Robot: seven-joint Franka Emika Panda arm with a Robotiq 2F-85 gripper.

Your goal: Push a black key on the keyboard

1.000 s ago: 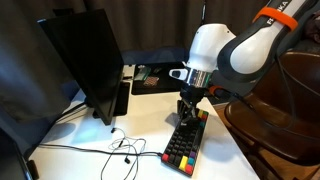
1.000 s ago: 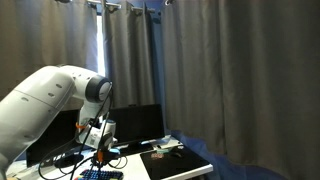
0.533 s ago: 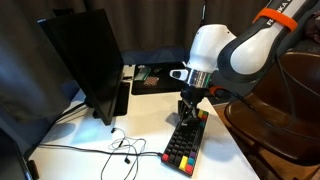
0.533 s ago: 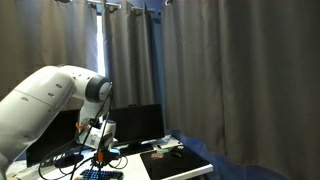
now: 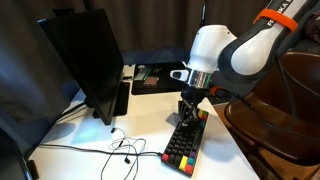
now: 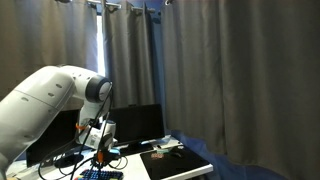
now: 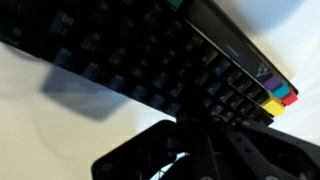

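The keyboard (image 5: pixel 185 145) lies on the white table, black keys in the middle, red, yellow, green and blue keys along its edges. My gripper (image 5: pixel 187 113) points down at a slight tilt and its tip touches the far part of the keyboard. The fingers look pressed together. In the wrist view the black keys (image 7: pixel 130 60) cross the upper part of the frame, coloured keys (image 7: pixel 280 97) at the right, and the dark gripper (image 7: pixel 195 120) rests on the keys. In an exterior view only a corner of the keyboard (image 6: pixel 100 174) shows under the gripper (image 6: pixel 101 160).
A black monitor (image 5: pixel 85 65) stands at the left of the table. A black desk mat (image 5: pixel 165 77) lies behind the arm. Black earphone cables (image 5: pixel 118 150) trail near the front. A dark wooden chair (image 5: pixel 290 110) stands at the right edge.
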